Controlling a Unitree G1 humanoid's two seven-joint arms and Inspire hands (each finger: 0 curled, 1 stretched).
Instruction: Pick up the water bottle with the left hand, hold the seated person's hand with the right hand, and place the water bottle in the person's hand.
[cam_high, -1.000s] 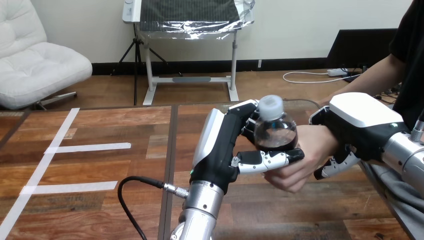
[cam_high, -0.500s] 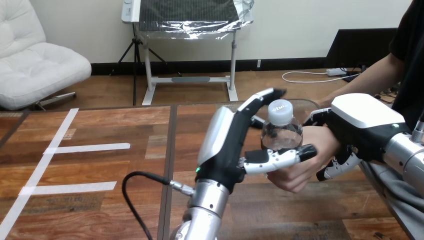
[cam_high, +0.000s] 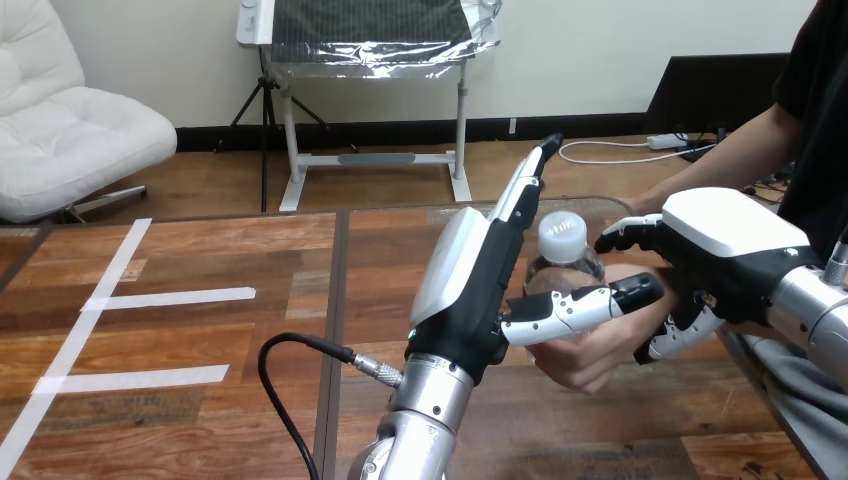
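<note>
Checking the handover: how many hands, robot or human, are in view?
3. The robot's left hand, fingers straight, stands beside the water bottle at centre; its right hand is open around the person's wrist at right; the person's hand is wrapped round the bottle.

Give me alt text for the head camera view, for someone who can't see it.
A bottle stands in the person's hand above a wooden table, with the robot's left hand open beside it, fingers straight. The robot's right hand is open around the person's wrist.
</note>
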